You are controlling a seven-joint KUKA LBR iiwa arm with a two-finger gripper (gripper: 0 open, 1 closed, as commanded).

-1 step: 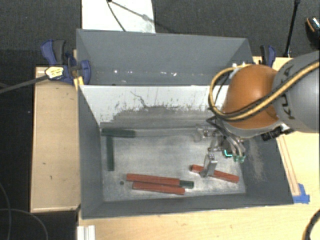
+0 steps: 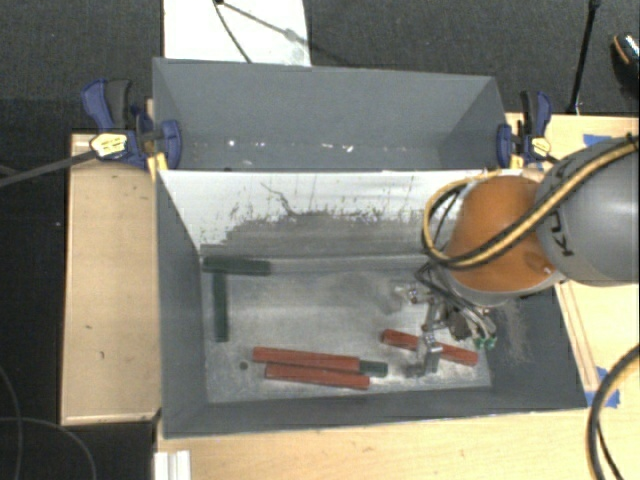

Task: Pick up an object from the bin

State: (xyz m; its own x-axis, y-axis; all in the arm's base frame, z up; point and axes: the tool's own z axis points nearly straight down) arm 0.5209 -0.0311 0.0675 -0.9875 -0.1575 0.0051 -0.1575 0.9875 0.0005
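Note:
My gripper hangs low at the right end of the bin floor, its fingertips down at a short red stick that lies flat and runs under them toward the right wall. The stick's far end shows again right of the fingers. Whether the fingers touch the stick cannot be made out. Left of the gripper lie two long red sticks side by side near the front wall, with a small dark green tip at their right end.
A dark green L-shaped piece lies at the left of the bin floor. The arm with its orange cover and cables reaches in over the right wall. The bin's walls slope steeply on all sides.

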